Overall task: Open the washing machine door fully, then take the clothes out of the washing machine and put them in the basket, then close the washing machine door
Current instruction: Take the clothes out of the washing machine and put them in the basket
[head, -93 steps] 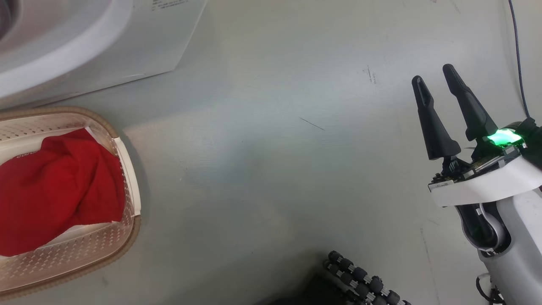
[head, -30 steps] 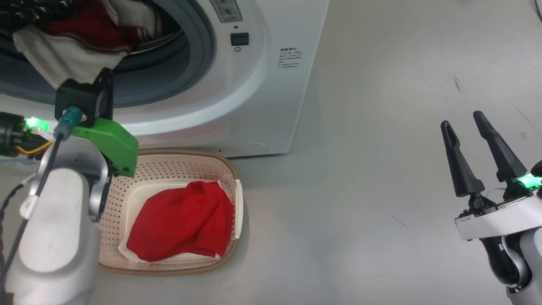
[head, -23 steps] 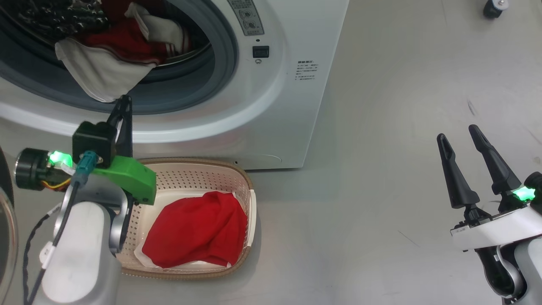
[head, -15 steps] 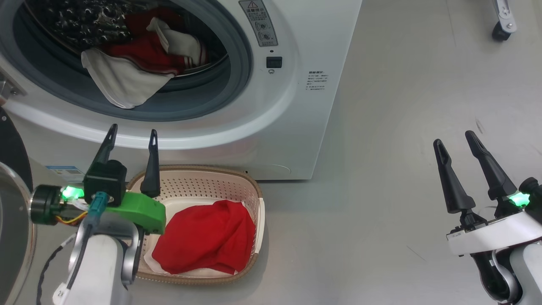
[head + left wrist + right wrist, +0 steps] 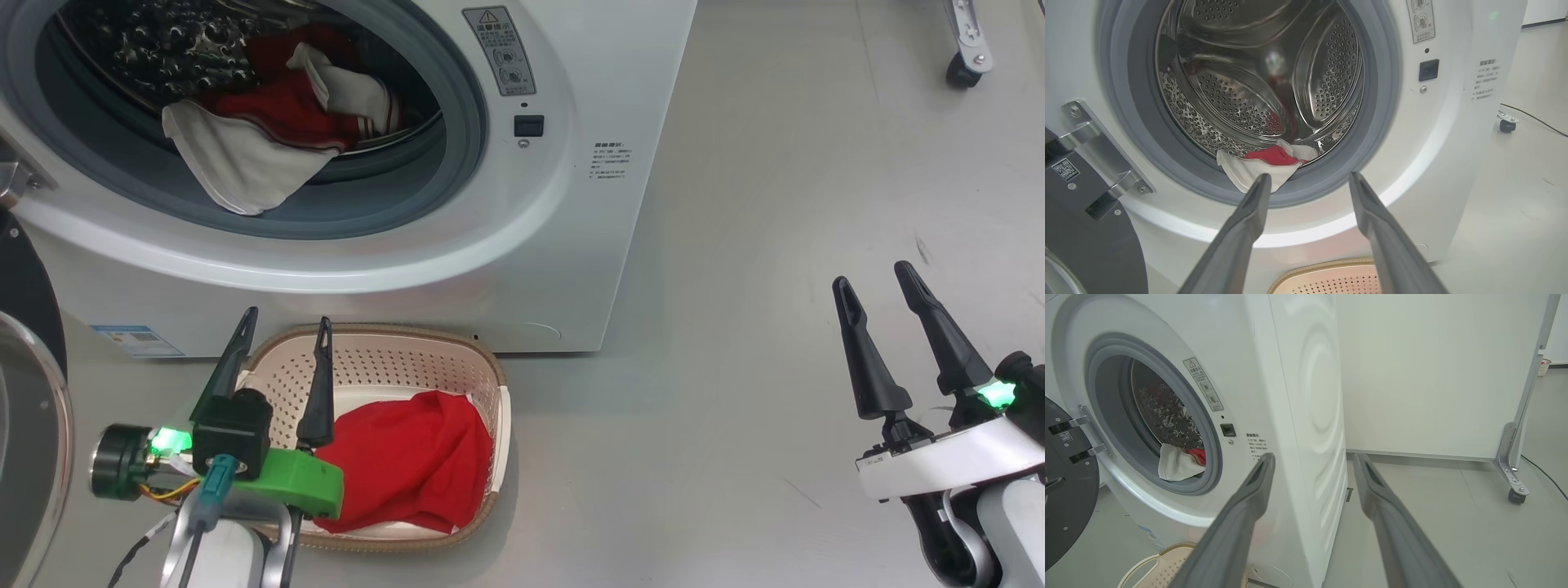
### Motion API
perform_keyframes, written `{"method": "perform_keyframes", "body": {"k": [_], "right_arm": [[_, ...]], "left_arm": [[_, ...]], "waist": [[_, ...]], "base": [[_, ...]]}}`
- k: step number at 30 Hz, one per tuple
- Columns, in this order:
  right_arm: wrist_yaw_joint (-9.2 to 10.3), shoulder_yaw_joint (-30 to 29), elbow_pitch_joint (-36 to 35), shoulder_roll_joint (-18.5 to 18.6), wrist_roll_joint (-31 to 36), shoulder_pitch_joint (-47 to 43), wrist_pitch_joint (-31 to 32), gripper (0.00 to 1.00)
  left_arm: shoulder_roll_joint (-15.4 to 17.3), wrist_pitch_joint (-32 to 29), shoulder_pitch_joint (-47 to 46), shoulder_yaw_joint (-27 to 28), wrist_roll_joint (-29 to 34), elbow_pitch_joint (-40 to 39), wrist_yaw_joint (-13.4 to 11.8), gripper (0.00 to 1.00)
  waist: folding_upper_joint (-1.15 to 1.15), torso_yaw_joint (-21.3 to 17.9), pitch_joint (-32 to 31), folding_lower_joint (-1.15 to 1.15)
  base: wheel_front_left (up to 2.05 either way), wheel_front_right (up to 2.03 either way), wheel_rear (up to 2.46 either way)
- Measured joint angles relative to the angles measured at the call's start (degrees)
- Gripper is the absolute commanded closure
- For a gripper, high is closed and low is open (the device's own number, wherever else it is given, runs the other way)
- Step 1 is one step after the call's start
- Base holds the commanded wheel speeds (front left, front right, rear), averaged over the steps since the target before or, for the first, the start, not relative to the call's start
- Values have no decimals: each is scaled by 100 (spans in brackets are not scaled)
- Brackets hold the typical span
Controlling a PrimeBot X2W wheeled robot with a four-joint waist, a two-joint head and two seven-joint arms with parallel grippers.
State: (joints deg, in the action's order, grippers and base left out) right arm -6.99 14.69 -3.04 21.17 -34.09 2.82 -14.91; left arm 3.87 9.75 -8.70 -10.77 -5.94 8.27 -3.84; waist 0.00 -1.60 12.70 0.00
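Several soft clothes [image 5: 245, 159], red-striped and plain white, spill from the white washing machine [image 5: 571, 245] at 11 o'clock. One crumpled red garment [image 5: 408, 465] lies in the perforated cream basket [image 5: 461, 347] at 7 o'clock. Our left hand [image 5: 286, 317] hovers above its brown woven-look rim, spread wide, empty; our right hand [image 5: 871, 274] at 4 o'clock gapes empty. The glossy black washing machine door [image 5: 24, 286] stands open at 9 o'clock.

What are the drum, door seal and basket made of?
Drum: looks like polished stainless steel, given its mirror reflections and punched holes.
Seal: matte grey, probably rubber.
Basket: cream moulded plastic, judging by the even perforations. The brown rim looks woven; material unclear.
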Motion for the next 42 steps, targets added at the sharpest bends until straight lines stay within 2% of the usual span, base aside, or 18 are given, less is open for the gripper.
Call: {"method": "perform_keyframes", "body": {"k": [12,17,23,29,34,38,42], "right_arm": [[0,53,-79,-27,4,-10,0,0],[0,70,-160,4,3,-9,0,0],[0,126,-232,59,-19,2,0,0],[0,140,-309,94,-129,59,-1,0],[0,179,-353,105,-226,230,0,0],[0,242,-376,129,-281,354,0,0],[0,330,-401,133,-365,531,0,0]], "left_arm": [[-14,90,92,-12,73,-192,-132,0],[-14,-114,91,134,204,-207,-187,0],[142,-599,-25,183,438,-225,-192,0],[400,-1228,-692,377,573,-254,-193,0],[447,-1795,-1216,552,494,-266,-193,0],[731,-2286,-1584,553,567,-189,-188,0],[920,-2814,-2014,561,597,-140,-35,0]], "waist": [[0,-74,124,0],[0,-142,266,0],[0,-241,521,0],[0,-384,836,0],[0,-542,1122,0],[0,-689,1357,0],[0,-856,1582,0]], "base": [[0,0,0],[0,0,0],[0,0,0],[0,0,0],[0,0,0],[0,0,0],[0,0,0]]}}
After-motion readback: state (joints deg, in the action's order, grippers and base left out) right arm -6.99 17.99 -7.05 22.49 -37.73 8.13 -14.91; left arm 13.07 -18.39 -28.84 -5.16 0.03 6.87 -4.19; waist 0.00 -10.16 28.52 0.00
